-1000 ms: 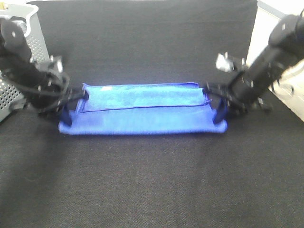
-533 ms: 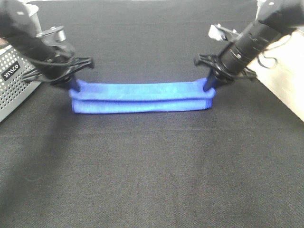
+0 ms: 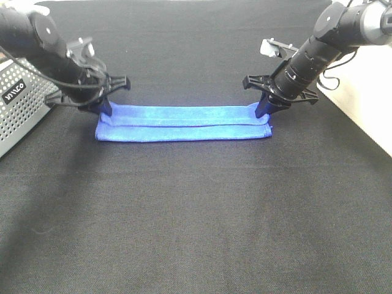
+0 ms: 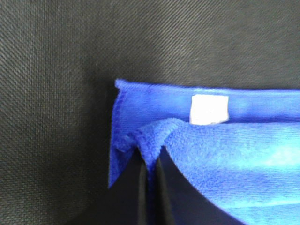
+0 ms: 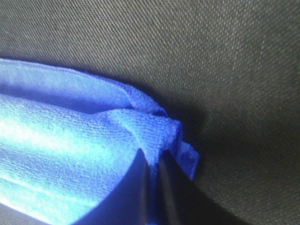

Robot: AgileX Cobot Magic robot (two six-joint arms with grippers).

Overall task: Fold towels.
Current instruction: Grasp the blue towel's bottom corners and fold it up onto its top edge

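Observation:
The royal-blue towel (image 3: pixel 184 122) lies folded into a long narrow strip on the black table. My left gripper (image 3: pixel 105 109) is shut on its left end. My right gripper (image 3: pixel 263 110) is shut on its right end. In the left wrist view the pinched fold (image 4: pixel 150 140) sits between the shut fingers, with the small white tag (image 4: pixel 209 109) just beyond it. In the right wrist view the pinched corner (image 5: pixel 154 136) bunches up at the shut fingertips, with the lower layer's edge (image 5: pixel 190 159) sticking out past it.
A perforated grey basket (image 3: pixel 18 104) stands at the table's left edge, close to my left arm. A pale surface (image 3: pixel 367 98) borders the table on the right. The black cloth tabletop (image 3: pixel 196 214) stretches in front of the towel.
Both grippers carried the towel's near edge up and over to the far side, then lowered it. The towel went from a wide fold to a narrow flat strip.

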